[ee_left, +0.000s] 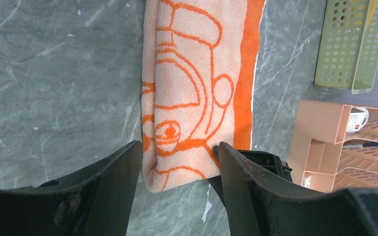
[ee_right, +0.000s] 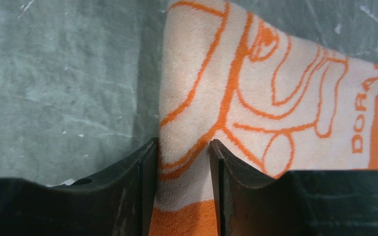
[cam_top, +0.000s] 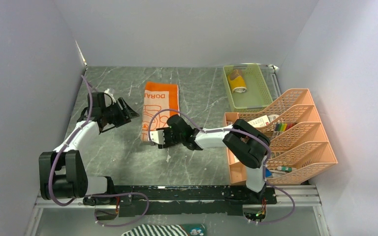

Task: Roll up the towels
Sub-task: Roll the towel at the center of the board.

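The orange towel (cam_top: 160, 104) lies folded lengthwise mid-table, its pale reverse side with orange outline up at the near end. In the right wrist view the towel (ee_right: 256, 83) fills the gap between the fingers. My right gripper (cam_top: 159, 138) (ee_right: 182, 142) is part open over its near end. My left gripper (cam_top: 126, 113) is open and empty, left of the towel and apart from it. In the left wrist view the towel (ee_left: 187, 83) shows between the spread fingers of that gripper (ee_left: 179, 145). A mustard-yellow roll (cam_top: 237, 83) lies in the green basket (cam_top: 267, 87).
An orange tiered desk organizer (cam_top: 295, 147) with pens and cards stands at the right. The green basket sits behind it at the back right. A black-and-white striped cloth (cam_top: 160, 230) lies below the arm bases. Grey walls close in on the left, back and right.
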Tool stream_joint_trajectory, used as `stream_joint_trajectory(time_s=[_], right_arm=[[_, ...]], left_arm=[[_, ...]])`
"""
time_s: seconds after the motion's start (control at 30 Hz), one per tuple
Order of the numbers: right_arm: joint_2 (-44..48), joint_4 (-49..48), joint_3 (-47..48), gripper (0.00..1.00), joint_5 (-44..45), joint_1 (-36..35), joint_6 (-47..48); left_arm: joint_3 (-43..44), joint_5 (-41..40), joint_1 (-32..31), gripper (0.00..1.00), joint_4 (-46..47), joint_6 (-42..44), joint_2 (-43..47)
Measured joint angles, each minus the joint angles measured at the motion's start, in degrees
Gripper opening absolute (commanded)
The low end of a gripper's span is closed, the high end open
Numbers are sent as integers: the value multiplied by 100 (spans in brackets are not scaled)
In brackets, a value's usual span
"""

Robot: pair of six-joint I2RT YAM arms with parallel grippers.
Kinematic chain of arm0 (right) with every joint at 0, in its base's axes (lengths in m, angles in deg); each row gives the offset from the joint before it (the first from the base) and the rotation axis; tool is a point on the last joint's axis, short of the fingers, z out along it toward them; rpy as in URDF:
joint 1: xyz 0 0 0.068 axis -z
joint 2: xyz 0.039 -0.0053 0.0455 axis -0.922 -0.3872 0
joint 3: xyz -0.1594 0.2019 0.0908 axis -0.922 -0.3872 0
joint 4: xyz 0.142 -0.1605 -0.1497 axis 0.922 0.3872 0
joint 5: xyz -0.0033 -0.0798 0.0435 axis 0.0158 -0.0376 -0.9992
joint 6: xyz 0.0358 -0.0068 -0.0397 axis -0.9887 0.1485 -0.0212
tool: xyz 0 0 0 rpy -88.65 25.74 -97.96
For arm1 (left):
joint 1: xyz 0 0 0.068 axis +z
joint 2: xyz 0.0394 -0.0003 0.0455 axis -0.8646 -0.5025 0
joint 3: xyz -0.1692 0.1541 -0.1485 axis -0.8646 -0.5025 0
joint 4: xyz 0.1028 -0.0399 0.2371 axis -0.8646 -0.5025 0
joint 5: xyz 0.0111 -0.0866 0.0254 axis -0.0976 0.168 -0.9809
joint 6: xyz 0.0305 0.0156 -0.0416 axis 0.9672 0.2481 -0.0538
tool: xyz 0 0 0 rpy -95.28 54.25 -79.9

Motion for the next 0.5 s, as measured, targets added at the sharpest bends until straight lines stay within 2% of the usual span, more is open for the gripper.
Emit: stream_joint_trajectory(time_s=[0.13, 0.5], right_arm=[[42, -42, -197, 37, -125, -7, -37], [72, 103, -168, 38, -365, -7, -136]], left_arm=[[37, 146, 111, 69, -170, 109, 76], [44, 468, 151, 67, -501, 330, 170]])
